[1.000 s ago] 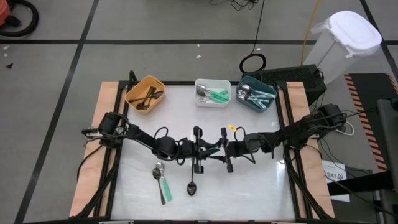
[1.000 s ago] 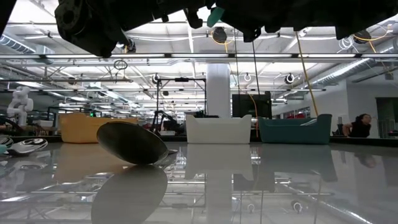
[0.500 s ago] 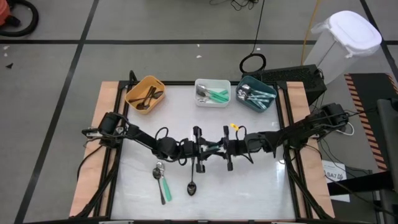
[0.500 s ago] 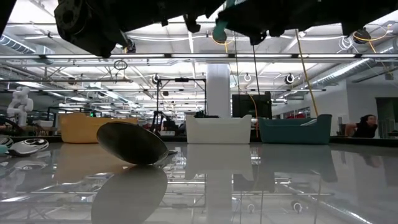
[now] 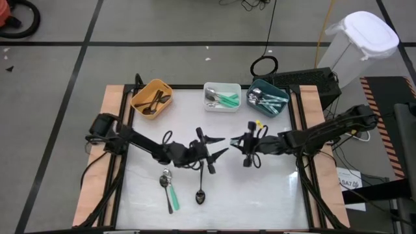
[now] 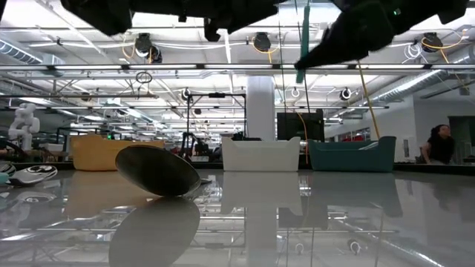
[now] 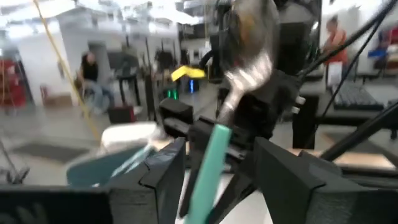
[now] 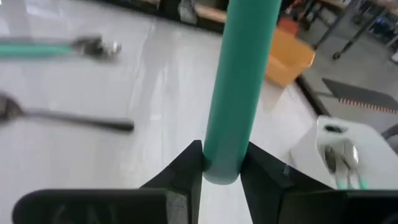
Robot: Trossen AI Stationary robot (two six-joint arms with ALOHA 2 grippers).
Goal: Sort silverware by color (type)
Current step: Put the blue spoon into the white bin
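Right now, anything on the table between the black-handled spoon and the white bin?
In the high view, no loose cutlery: between the black-handled spoon and the white bin is bare tabletop, with the left gripper over it near the spoon.

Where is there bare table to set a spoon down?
Free: the white table right of the black spoon, and the strip between the bins and both arms. Crowded: the middle, where the left gripper faces the right gripper holding a green spoon.

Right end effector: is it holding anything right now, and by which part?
Yes. The right end effector is shut on the handle end of a green-handled spoon. The left end effector is open, holding nothing.
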